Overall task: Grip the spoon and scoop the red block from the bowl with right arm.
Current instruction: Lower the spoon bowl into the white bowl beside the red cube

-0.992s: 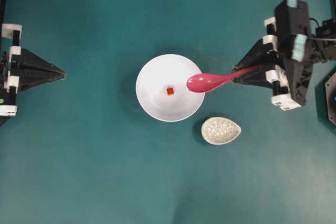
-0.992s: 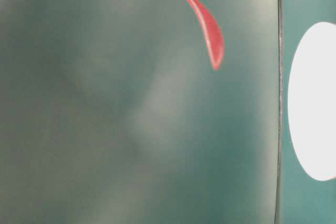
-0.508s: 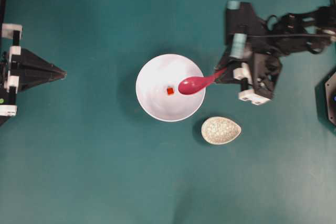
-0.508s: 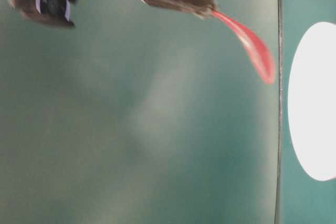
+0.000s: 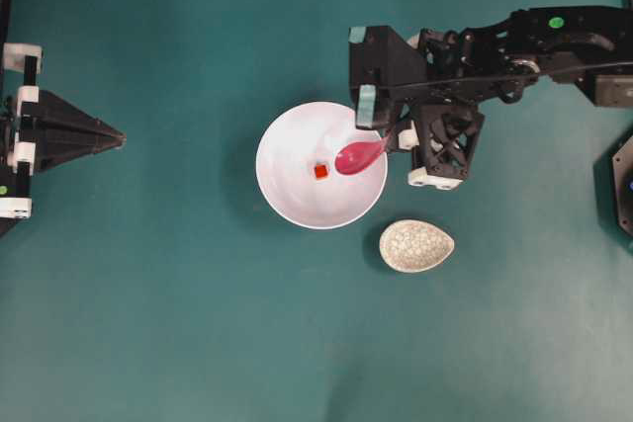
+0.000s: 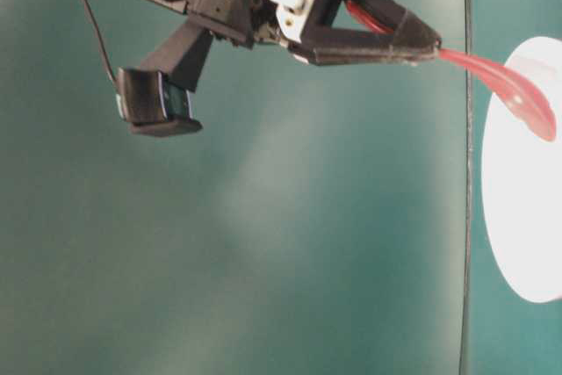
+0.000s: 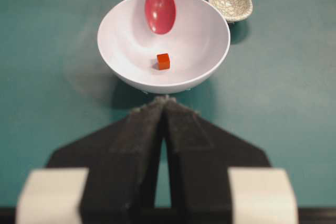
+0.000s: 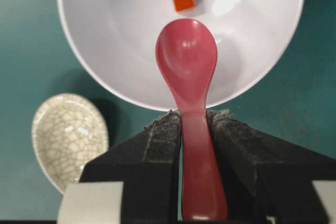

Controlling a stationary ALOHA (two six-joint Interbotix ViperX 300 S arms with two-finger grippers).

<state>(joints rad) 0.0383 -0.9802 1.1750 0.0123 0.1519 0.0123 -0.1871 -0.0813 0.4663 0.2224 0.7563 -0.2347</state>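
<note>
A: What do we see in the middle of the green table [image 5: 178, 323]?

B: We see the big white bowl [image 5: 287, 195]. The tiny red block [image 5: 320, 171] sits at the bottom of it, near the middle.

A: And where is the pink spoon [image 5: 360, 154]?

B: The right gripper [image 8: 193, 116] has it. In the right wrist view the two black fingers [image 8: 157, 145] squeeze the handle from both sides, so the jaws are clamped on the spoon. The round end of the spoon pokes out past the fingertips and hangs over the inside of the bowl, on the side nearest the right arm [image 5: 514, 37].

A: Is the spoon touching the block?

B: No. We see a small gap of white bowl between the spoon tip and the block. The block lies just beyond the tip.

A: What about the left gripper [image 7: 164, 103]?

B: It sits far off at the left edge of the table, pointing at the bowl. Its jaws are together, with nothing between them.

A: Anything else?

B: A small dish with a crackle pattern [image 5: 416, 245] rests on the table just beside the bowl, not touching it.
</note>
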